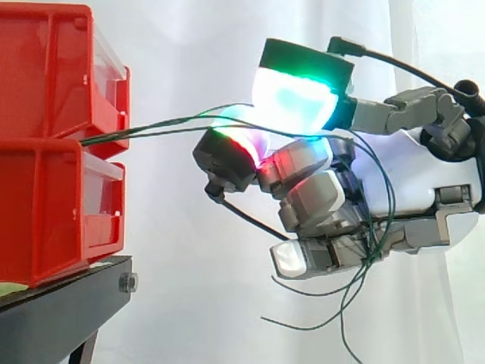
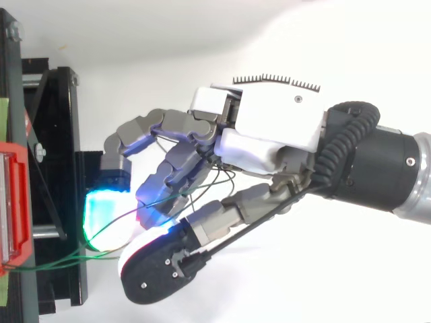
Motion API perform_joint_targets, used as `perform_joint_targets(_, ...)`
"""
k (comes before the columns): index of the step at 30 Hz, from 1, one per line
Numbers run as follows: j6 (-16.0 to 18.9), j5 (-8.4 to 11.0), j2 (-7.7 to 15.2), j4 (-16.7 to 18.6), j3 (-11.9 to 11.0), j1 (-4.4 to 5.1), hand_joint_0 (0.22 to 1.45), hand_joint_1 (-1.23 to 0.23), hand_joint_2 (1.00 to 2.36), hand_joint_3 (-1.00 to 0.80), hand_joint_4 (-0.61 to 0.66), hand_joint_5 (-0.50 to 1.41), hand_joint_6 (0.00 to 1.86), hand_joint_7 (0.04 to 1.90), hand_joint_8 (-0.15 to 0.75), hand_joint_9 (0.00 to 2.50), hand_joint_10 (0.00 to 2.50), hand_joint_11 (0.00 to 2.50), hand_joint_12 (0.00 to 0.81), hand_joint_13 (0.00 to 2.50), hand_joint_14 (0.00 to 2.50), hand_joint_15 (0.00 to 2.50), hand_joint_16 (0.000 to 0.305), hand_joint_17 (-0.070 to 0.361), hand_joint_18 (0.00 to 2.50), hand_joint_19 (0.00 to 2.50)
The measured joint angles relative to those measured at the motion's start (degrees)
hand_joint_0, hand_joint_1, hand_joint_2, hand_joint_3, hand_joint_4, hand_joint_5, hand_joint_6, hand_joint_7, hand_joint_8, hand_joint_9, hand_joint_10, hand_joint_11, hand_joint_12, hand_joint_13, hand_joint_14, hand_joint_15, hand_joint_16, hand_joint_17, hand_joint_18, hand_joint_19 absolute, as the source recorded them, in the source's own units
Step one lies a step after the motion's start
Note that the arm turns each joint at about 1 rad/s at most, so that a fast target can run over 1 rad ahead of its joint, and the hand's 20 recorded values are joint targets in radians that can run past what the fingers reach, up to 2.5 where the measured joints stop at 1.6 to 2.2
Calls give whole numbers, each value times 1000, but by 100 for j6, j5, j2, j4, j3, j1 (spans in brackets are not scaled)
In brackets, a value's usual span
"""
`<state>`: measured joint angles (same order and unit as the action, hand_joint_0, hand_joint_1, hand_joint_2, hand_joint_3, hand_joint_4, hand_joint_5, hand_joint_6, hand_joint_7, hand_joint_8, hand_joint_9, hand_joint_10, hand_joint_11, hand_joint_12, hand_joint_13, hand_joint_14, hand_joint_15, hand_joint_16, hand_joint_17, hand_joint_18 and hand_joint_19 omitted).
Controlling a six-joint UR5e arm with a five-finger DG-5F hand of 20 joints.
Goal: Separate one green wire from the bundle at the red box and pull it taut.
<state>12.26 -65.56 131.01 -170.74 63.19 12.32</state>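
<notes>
Step in hand: grasp made, separation not yet clean.

- Red box [image 1: 47, 76] sits on a 2nd red bin, both on the black stand [image 1: 61, 303]. The green wires [image 1: 144, 130] leave the seam between the 2 bins on the box's open side and run out from the box to the hand [image 1: 424, 182].
- Fingers [image 1: 299, 95] are clenched, and the glowing pads pinch the green wires a short way out from the box. At least 2 strands enter the pinch. 1 arches above the others as it nears the pads (possibly the chosen strand, I cannot confirm).
- Beyond the pinch, on the side away from the box, the wires thread through the curled fingers. The loose ends [image 1: 345, 299] dangle below the palm.
- The span from box to pads is nearly straight in the side view but bows in the top view, so I judge it slack.

Next move calls for shedding the extra strands so only 1 stays pinched, then drawing the hand straight away from the box with a firm enough pinch to prevent slipping.
</notes>
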Motion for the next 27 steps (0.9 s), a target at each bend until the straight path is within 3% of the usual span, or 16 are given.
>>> perform_joint_targets(7,-5,-13,3,14,0,-1,541,-799,1000,-500,120,-216,836,968,228,1092,68,1669,393,1058,25,1103,52,117,824,500)
perform_joint_targets(16,-15,-13,4,4,0,-1,564,-541,1000,-500,130,-187,788,1015,248,1185,1,1647,377,1172,25,1129,53,119,855,544)
perform_joint_targets(21,-41,-17,4,9,0,-1,594,-541,1000,-500,129,-183,780,1035,242,1198,2,1663,370,1186,27,1131,52,117,856,550)
perform_joint_targets(27,-61,-16,4,14,0,-1,619,-644,1014,-318,119,-200,825,1067,265,1189,0,1698,374,1196,25,1141,53,118,862,541)
